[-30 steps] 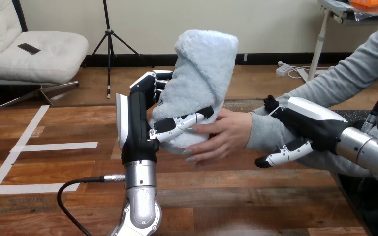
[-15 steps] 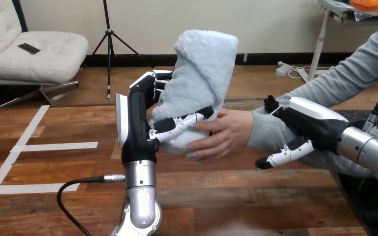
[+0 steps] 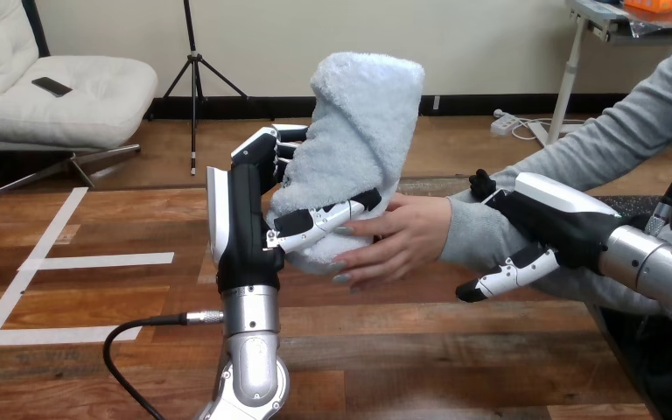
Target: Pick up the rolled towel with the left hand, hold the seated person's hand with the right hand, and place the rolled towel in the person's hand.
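Wooden table (image 3: pixel 96 297) spans the lower part of the head view, w/ pale tape strips at its left.

Person's arm in a grey sleeve (image 3: pixel 612 122) comes in from upper right & slopes down toward centre, above the table.

Robot's left arm (image 3: pixel 249 350) rises near-vertical from the bottom edge, left of centre. Right arm (image 3: pixel 656 271) enters from the right edge, lying along the near side of the grey sleeve.

Rolled towel (image 3: pixel 359 131), pale blue & fluffy, is at centre, held up off the table. It stands roughly upright, top leaning a bit to the right.

Left hand (image 3: pixel 245 227) grips the rolled towel's lower half. Thumb (image 3: pixel 324 219) is wrapped across the front; fingers (image 3: pixel 271 144) are curled round the far left side, so the towel is clamped btwn them.

Right hand (image 3: pixel 551 219) sits on the person's wrist (image 3: pixel 477 236), just behind the cuff. One digit tip (image 3: pixel 481 185) pokes up over the sleeve & another digit (image 3: pixel 507 276) reaches under it, so the wrist is caught btwn the two.

Person's hand (image 3: pixel 398 241) is just right of the towel's base, palm toward it. Its fingers are slightly spread & touch the towel's lower end right beside the robot's thumb. Can't tell if the person's fingers close round the towel.
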Tool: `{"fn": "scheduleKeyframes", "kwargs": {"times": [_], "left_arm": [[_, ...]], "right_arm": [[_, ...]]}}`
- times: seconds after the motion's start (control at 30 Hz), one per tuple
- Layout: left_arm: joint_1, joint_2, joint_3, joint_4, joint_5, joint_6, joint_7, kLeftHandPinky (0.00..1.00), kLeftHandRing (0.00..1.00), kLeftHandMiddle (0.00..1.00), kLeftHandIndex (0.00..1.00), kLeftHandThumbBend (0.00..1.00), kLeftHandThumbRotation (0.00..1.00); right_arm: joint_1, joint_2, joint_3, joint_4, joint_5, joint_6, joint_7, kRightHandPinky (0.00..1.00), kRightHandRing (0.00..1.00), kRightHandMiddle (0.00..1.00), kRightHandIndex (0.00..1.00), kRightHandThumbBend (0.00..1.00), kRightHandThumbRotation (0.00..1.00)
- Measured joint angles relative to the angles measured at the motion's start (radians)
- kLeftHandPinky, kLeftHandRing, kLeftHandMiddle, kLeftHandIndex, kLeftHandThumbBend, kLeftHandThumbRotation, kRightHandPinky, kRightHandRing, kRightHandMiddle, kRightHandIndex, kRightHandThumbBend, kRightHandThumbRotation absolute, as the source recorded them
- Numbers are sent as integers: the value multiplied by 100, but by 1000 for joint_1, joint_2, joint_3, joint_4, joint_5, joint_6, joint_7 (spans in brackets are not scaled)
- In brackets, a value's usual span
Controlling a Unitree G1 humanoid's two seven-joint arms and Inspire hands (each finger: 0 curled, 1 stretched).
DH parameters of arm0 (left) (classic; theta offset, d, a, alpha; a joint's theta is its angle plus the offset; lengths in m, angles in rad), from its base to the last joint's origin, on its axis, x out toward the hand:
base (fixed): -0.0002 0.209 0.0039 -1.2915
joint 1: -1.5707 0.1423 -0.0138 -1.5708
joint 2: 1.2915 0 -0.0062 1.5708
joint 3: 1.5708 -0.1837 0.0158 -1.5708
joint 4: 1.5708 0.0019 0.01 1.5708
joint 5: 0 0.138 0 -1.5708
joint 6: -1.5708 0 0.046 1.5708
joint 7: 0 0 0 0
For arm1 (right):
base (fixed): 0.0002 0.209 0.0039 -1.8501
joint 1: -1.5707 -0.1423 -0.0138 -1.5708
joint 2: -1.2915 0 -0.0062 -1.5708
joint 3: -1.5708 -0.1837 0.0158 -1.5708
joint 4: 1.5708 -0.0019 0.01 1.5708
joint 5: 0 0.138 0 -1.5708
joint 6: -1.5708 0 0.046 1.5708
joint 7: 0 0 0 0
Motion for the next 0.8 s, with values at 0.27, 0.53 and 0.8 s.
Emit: {"fn": "scheduleKeyframes", "kwargs": {"times": [0.27, 0.53, 0.8], "left_arm": [[0, -11, 0, 0, 0, 0, 1, 34, 37, 41, 42, 54, 0], [0, -21, 0, 0, 0, 0, 2, 35, 38, 41, 42, 54, 0], [0, -28, 0, 0, -3, 0, 1, 35, 38, 41, 42, 54, 0]], "right_arm": [[0, 0, 0, 0, 0, 1, 0, 33, 33, 37, 37, 85, 23], [0, 0, 0, 0, -2, 2, -2, 31, 32, 35, 36, 82, 16], [0, 0, 0, 0, -3, 3, -5, 28, 30, 34, 35, 78, 8]]}}
